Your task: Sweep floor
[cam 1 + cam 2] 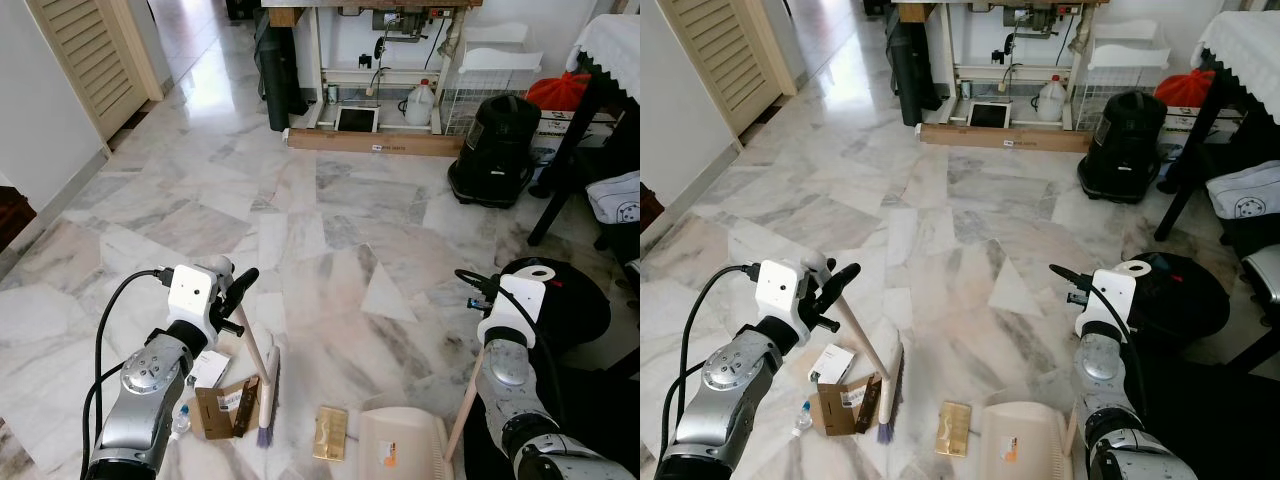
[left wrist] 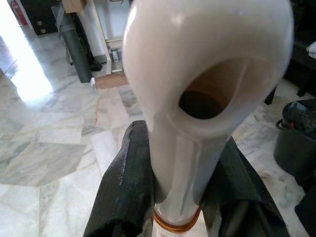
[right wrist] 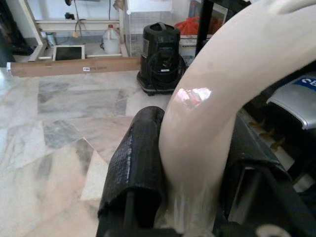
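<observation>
While the left gripper (image 1: 238,292) has its jaws pinching the broom (image 1: 262,375) handle and the right gripper (image 3: 190,163) pinches the dustpan (image 1: 403,447) handle, the flat cardboard scraps (image 1: 222,408) beside the bristles may slide away or jam against the pan's lip on the slick marble floor (image 1: 330,230).

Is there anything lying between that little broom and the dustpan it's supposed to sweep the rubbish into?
Only rubbish itself: a flat tan packet lies on the floor between the broom head and the dustpan. The cardboard scraps lie on the broom's other side. Nothing else visible blocks the way.
</observation>
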Tool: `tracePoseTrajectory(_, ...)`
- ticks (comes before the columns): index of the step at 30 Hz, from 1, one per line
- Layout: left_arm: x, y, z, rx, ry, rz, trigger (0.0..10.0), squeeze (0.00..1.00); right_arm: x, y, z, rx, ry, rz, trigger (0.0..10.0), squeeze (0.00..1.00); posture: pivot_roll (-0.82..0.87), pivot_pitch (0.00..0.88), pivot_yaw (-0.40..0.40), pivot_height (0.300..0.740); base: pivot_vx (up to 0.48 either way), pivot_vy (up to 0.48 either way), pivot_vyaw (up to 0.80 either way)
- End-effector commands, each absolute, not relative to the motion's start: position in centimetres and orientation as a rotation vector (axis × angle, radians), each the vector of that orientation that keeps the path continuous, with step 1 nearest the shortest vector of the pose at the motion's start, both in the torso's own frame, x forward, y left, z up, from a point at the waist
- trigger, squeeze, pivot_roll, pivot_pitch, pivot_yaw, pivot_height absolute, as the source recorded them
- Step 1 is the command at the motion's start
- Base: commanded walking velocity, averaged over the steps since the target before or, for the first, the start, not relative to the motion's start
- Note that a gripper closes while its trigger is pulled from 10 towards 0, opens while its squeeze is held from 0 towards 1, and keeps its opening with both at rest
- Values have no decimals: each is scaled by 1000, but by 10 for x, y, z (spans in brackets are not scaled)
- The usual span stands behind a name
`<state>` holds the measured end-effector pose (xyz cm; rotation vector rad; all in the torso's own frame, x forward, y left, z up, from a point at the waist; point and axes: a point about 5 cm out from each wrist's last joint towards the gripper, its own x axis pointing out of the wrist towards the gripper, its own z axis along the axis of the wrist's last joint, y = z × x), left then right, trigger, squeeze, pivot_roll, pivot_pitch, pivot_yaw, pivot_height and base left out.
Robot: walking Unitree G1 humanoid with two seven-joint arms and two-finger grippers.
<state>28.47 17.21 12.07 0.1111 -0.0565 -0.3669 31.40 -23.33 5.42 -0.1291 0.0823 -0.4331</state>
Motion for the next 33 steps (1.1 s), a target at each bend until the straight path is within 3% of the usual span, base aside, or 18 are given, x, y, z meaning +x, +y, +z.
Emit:
tracePoseTrajectory(1, 283, 173, 130, 111, -82, -384, 10000, 0, 312, -234, 52, -132, 86, -443, 10000, 0, 103, 81, 77, 740, 0, 0, 0)
tracePoseTrajectory(21, 266, 170, 122, 81, 155, -636, 10000, 0, 308, -226, 41, -148, 152, -438, 10000, 0, 122, 112, 75, 740, 0, 0, 0)
tracePoseTrajectory(33, 271, 173, 126, 87, 121, -583, 10000, 0, 311, -223, 46, -120, 107, -438, 10000, 0, 121, 119, 73, 740, 0, 0, 0)
